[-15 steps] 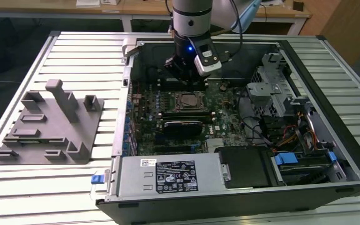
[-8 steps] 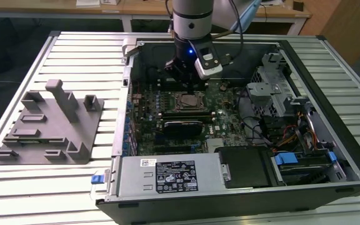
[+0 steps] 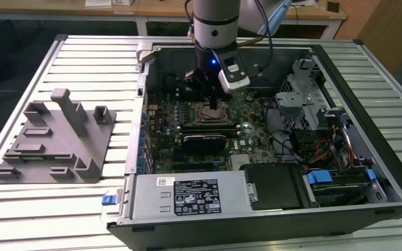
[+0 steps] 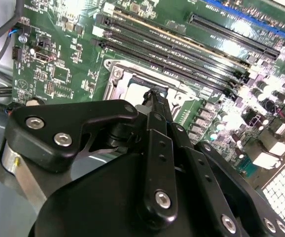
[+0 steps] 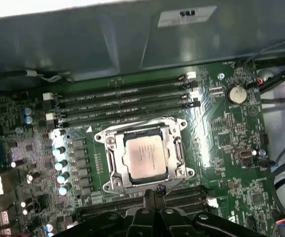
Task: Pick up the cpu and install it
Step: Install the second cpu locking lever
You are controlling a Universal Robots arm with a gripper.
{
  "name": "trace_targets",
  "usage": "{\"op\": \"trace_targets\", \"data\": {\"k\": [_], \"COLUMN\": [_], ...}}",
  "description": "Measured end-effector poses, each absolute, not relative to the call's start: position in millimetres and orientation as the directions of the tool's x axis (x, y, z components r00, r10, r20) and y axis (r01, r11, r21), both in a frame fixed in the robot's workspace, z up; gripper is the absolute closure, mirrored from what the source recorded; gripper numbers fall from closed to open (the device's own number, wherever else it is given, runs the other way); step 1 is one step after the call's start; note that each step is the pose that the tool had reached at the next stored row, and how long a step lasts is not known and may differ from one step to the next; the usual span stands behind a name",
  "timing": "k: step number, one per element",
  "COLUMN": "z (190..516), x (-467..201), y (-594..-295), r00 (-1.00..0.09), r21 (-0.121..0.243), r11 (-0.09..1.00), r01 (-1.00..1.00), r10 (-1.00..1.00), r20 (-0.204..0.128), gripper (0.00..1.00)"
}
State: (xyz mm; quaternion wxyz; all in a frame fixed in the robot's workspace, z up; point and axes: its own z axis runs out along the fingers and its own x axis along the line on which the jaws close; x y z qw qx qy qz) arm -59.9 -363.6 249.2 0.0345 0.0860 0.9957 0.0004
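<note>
Cpu [image 5: 144,155] flat in socket frame [image 5: 114,163], memory slots [image 5: 123,101] either side; gripper [image 5: 155,193] closed, empty, just beside it

cpu [image 5: 144,155] – matt silvery metal; socket frame [image 5: 114,168] – shiny metal.

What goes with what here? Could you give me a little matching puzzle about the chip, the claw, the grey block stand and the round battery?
Things:
1. cpu
2. claw
3. grey fixture
4. coin battery

Places:
A. on the slatted table, outside the computer case
B. lying in the metal socket frame
C. just above the socket's edge
D. on the green board, near a corner

Pairs: 1-B, 2-C, 3-A, 4-D
</note>
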Motion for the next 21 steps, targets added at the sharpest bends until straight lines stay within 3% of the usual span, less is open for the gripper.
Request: {"op": "trace_targets", "data": {"k": [21], "z": [244.0], "x": [-59.9], "y": [-371.7], "r00": [-0.984], "r21": [0.007], "r11": [0.986], "r01": [0.166], "r10": [0.166], "r20": [-0.069], "gripper": [0.89]}}
